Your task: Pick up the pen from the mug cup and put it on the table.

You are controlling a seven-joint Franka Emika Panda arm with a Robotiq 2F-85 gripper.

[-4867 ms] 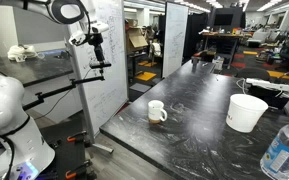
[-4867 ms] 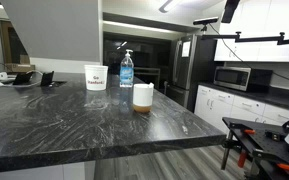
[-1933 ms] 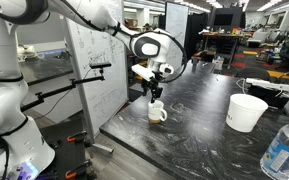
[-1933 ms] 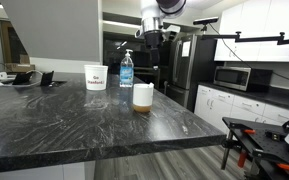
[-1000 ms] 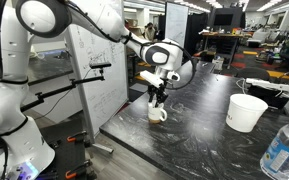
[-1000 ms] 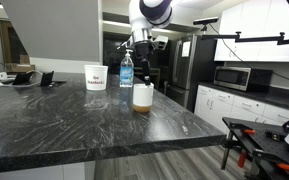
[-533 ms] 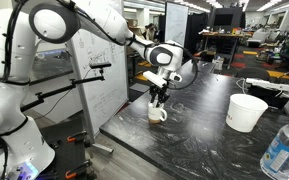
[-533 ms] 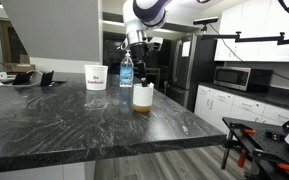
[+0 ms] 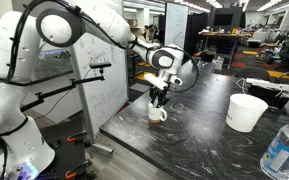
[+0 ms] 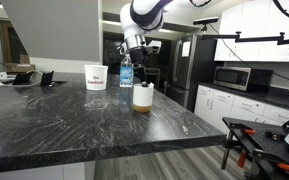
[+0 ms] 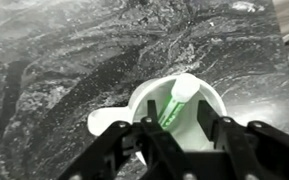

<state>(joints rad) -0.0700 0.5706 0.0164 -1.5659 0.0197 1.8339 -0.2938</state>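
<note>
The white mug cup (image 9: 157, 113) stands near the edge of the black marbled table (image 9: 199, 140), and it also shows in an exterior view from the side (image 10: 143, 97). In the wrist view the pen (image 11: 176, 100) leans inside the mug cup (image 11: 208, 96), pale with a green glow on it. My gripper (image 11: 178, 108) hangs straight over the mug with both fingers dipped past the rim. The pen lies between them, close to one finger, and a gap shows on the other side. From outside, the gripper (image 9: 158, 98) (image 10: 140, 80) sits right on top of the mug.
A larger white tub (image 9: 247, 112) (image 10: 96, 77) and a clear plastic bottle (image 9: 282, 150) (image 10: 126, 70) stand farther along the table. The table edge runs close beside the mug. A whiteboard (image 9: 94, 60) and camera stands are off the table.
The gripper has come across and down to the mug until its fingers are inside the rim, and the jaws have narrowed to about half open around the pen.
</note>
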